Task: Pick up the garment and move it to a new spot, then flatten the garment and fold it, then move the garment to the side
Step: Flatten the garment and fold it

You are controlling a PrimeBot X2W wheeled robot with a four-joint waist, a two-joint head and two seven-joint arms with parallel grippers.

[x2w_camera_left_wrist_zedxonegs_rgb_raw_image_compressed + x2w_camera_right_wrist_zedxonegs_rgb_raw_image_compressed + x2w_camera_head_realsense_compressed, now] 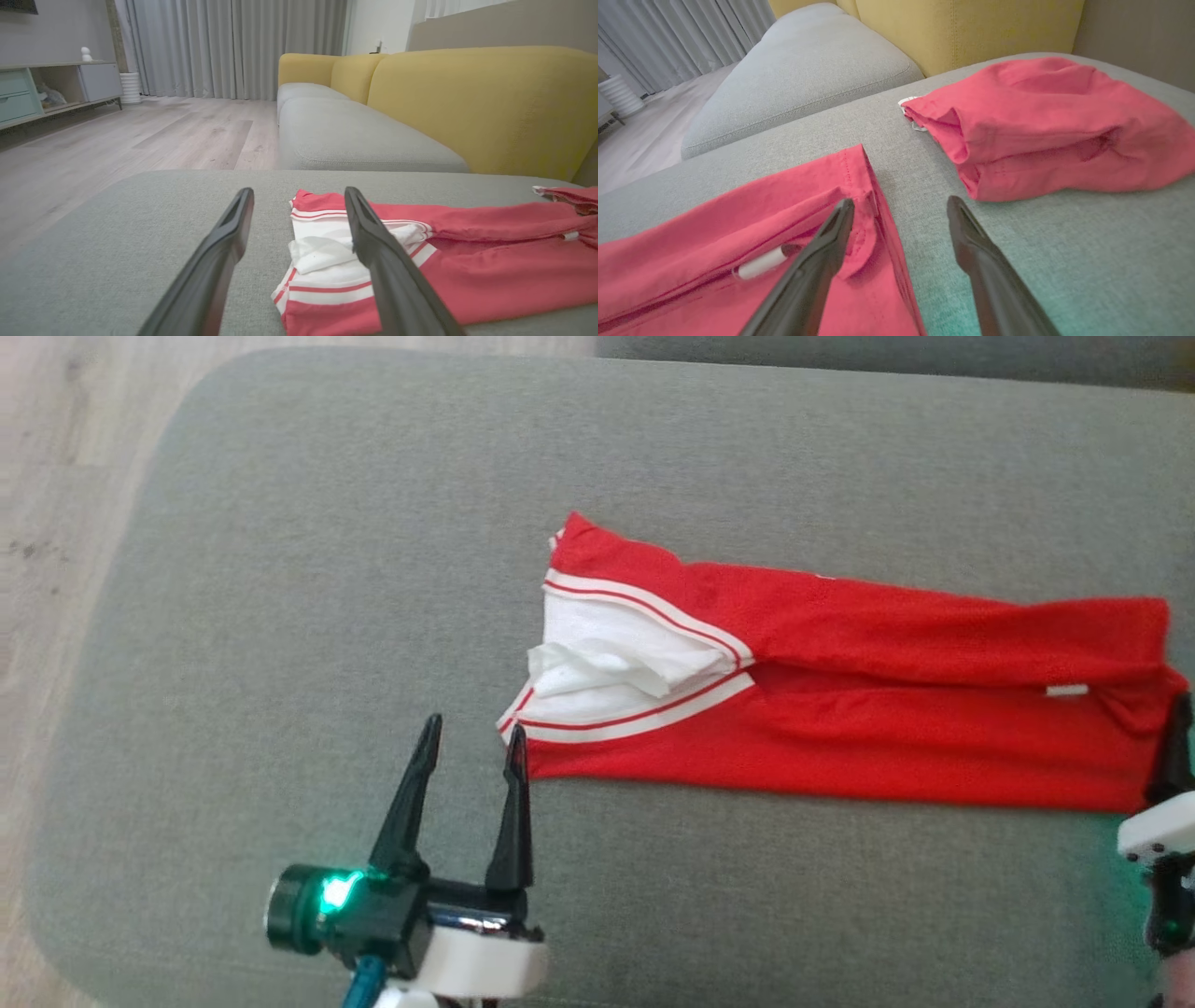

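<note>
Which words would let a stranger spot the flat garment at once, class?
Find the big grey cushion near the yellow sofa back. A long red garment lies flat across it. Unlike the plain red bundle beside it, it ends in a white, red-striped band.

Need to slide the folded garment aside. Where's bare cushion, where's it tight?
Widest bare patch: cushion left of the garment, from its striped end to the rounded edge. A bare band runs behind it. Tight at its right end: the right tool sits there, and another red cloth lies beyond. The left tool stands by the near striped corner.
</note>
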